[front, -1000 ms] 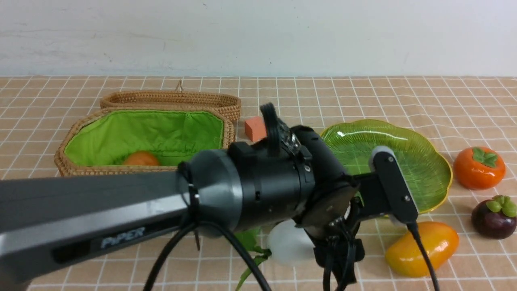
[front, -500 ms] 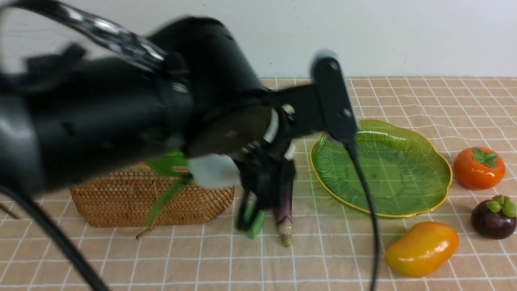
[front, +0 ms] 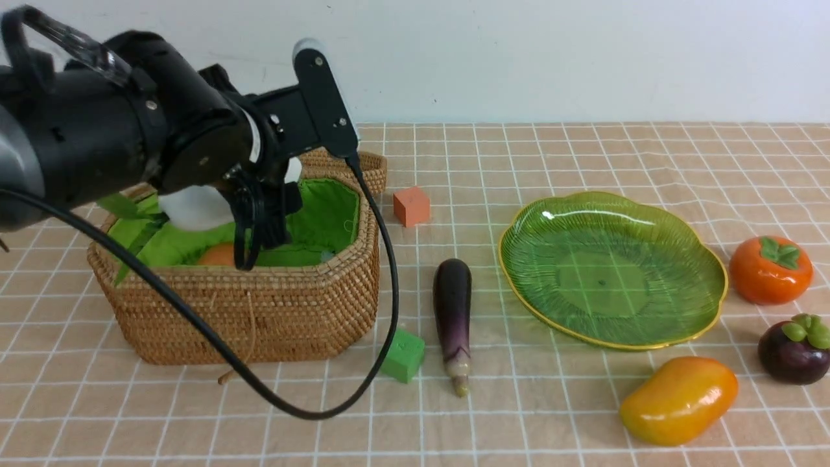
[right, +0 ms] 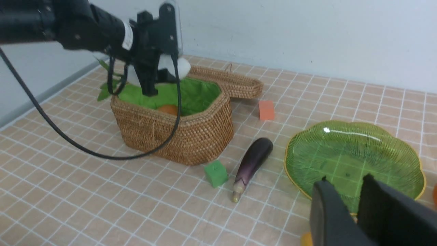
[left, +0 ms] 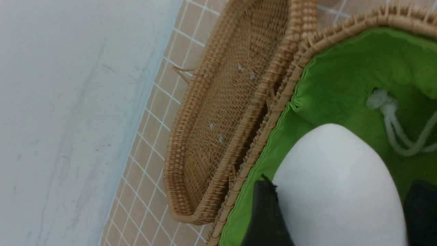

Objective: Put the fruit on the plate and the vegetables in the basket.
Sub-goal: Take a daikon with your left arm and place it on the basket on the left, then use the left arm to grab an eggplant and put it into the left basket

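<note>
On the left side of the table, the left tool [front: 262,217] hangs over the open basket [front: 259,311] with its jaws spread wide around the white radish [front: 194,207], one dark finger [left: 266,212] pressed to each flank in the left wrist view. That radish sits low over the green lining, its leaves [front: 130,214] trailing past the basket's left rim; whether it touches the lining cannot be told. Under it, on the basket floor, lies a round orange object [front: 217,255]. Behind the basket the woven lid [front: 363,165] lies folded back on the table.

Just right of the lid stands a small orange cube [front: 411,206]. Nearer the camera, a green cube [front: 403,355] sits by the basket's front right corner, and beside it the eggplant [front: 452,311] lies lengthwise, stem end toward the camera.

Further right rests the green plate [front: 613,259], holding nothing. Off its right edge sit the persimmon [front: 770,270] and, nearer, the mangosteen [front: 795,348]; the mango [front: 678,400] lies just in front of the plate's near rim.

Only the right wrist view shows the right tool [right: 349,191]: its jaws stand a narrow gap apart, gripping nothing, high up, back from the plate
</note>
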Robot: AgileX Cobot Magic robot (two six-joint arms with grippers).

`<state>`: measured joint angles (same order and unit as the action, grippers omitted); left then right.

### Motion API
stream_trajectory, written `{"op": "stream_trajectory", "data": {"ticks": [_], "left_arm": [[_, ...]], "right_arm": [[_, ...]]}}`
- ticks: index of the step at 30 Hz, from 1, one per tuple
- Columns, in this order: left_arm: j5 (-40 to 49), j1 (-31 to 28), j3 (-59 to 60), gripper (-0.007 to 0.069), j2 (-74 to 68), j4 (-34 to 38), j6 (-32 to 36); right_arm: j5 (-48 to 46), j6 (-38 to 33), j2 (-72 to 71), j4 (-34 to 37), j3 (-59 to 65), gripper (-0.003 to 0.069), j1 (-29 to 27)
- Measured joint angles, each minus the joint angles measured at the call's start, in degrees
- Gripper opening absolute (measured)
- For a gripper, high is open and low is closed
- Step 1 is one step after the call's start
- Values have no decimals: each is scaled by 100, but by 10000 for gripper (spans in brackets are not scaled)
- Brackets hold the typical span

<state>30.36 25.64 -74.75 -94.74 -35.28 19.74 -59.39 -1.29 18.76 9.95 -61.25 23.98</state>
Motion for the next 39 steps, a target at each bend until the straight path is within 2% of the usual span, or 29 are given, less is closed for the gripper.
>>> {"op": "stream_trajectory", "data": {"ticks": [3, 6, 7, 8, 10, 12, 13, 14, 15, 16, 17, 18, 21, 22, 23, 27, 28, 29, 32, 33, 36, 39], "left_arm": [[-108, -13, 0, 505, -143, -263, -67], [-129, -13, 0, 619, -151, -486, -479], [-114, -13, 0, 630, -143, -507, -569], [18, -13, 0, 655, -130, -548, -1068], [258, 29, 0, 649, -79, -532, -1815], [475, 162, 0, 594, 29, -381, -2699], [498, 184, 0, 584, 57, -353, -2784], [680, 463, 0, 479, 185, -13, -3431], [680, 504, 0, 479, 212, -13, -3490], [918, 823, -64, 348, 287, 460, -3816], [990, 924, -100, 311, 294, 602, -3879], [1321, 1372, -345, 148, 260, 1250, -3990], [1619, 1927, -874, -9, -59, 2106, -3751], [1634, 1956, -916, -13, -93, 2155, -3729], [1805, 2129, -1304, -13, -411, 2525, -3582], [2134, 2153, -1938, 23, -1142, 2799, -3514], [2190, 2127, -2121, 57, -1392, 2792, -3509], [2218, 2067, -2365, 137, -1813, 2751, -3510], [2218, 1958, -2630, 269, -2298, 2510, -3628], [2191, 1894, -2695, 335, -2493, 2323, -3784], [2033, 1749, -2726, 430, -2765, 2002, -4198], [1842, 1635, -2738, 466, -3004, 1820, -4500]], "right_arm": [[23, 0, 0, 0, 0, 153, 0], [23, 0, 0, 0, 0, 155, 0], [17, 0, 0, 0, 0, 155, 0], [9, 0, 0, 0, 0, 155, 0], [-32, 0, 0, 0, 0, 157, 0], [-136, 0, 0, -34, 0, 158, 0], [-154, 0, 0, -35, 0, 158, 0], [-294, 0, 0, -103, 0, 158, 0], [-327, 0, 0, -113, 0, 159, 0], [-448, 33, 0, -166, 0, 160, 0], [-478, 47, 0, -179, 0, 160, 0], [-603, 129, 0, -231, 0, 161, 0], [-742, 189, 0, -282, 0, 162, 0], [-752, 189, 0, -288, 0, 162, 0], [-810, 194, 0, -309, 0, 164, 0], [-999, 208, 0, -320, 0, 165, 0], [-1101, 208, 0, -320, 0, 166, 0], [-1231, 208, 0, -314, 0, 168, 0], [-1322, 208, 0, -267, 0, 171, 0], [-1322, 208, 0, -228, 0, 172, 0], [-1322, 208, 0, -132, 0, 174, 0], [-1322, 210, 0, -68, 0, 176, 0]]}}
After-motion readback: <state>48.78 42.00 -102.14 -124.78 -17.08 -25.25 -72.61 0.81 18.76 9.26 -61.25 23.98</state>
